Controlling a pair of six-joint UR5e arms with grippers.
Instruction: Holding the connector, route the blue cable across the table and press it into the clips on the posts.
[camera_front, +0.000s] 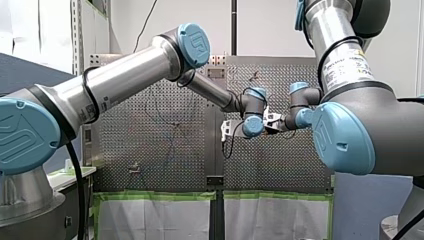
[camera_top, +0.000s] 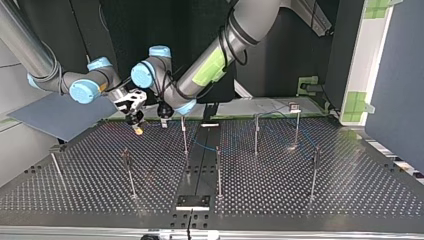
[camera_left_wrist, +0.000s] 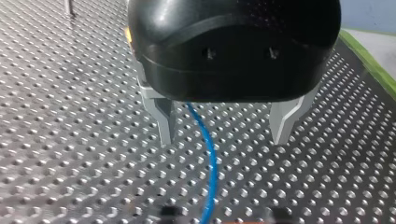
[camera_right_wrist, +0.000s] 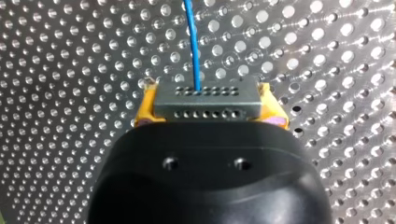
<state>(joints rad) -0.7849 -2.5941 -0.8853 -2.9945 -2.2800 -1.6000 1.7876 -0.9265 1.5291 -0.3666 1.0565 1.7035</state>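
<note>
In the right wrist view my right gripper (camera_right_wrist: 208, 112) is shut with its yellow pads (camera_right_wrist: 145, 108) on a grey connector (camera_right_wrist: 208, 98) full of small holes. The blue cable (camera_right_wrist: 191, 42) leaves the connector and runs ahead over the perforated table. In the left wrist view my left gripper (camera_left_wrist: 223, 135) hangs open just above the table, and the blue cable (camera_left_wrist: 210, 163) passes between its metal fingers (camera_left_wrist: 161, 123) without touching them. In the top view the two grippers sit side by side near the far edge, right gripper (camera_top: 136, 128) beside left gripper (camera_top: 163, 119).
Several thin metal posts stand on the table, such as one (camera_top: 184, 134) just beside the grippers, one (camera_top: 218, 170) near the middle and others (camera_top: 256, 132) (camera_top: 315, 170) at the top view's right. The blue cable (camera_top: 202, 145) trails among them.
</note>
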